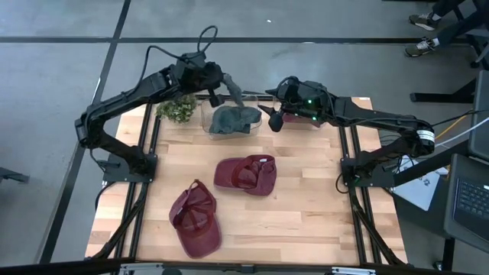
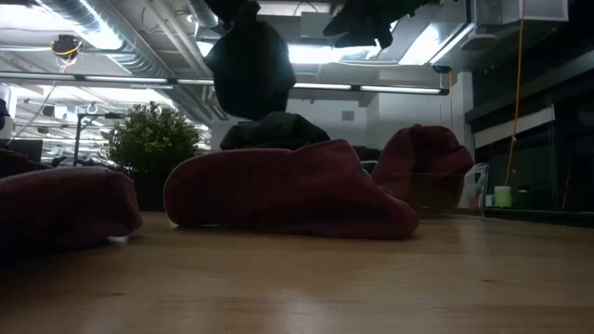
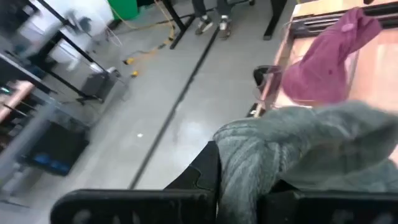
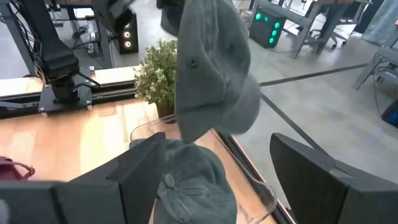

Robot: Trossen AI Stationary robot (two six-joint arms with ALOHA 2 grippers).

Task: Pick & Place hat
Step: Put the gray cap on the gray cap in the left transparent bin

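1. a potted plant [image 1: 177, 108] stands at the table's [image 1: 306, 214] far left edge, just beside a clear bin [image 1: 208, 122] that holds a grey cap [image 1: 229, 122].
2. the left gripper [image 1: 221, 76] is clamped on a second grey cap [image 4: 211, 68], which hangs long axis vertical over the bin.
3. two maroon caps [image 1: 246, 174] [image 1: 195, 218] lie nearer on the table.
4. the right gripper [image 1: 275, 118] hovers beside the bin, fingers apart and empty.
5. the right wrist view shows both grey caps separately.
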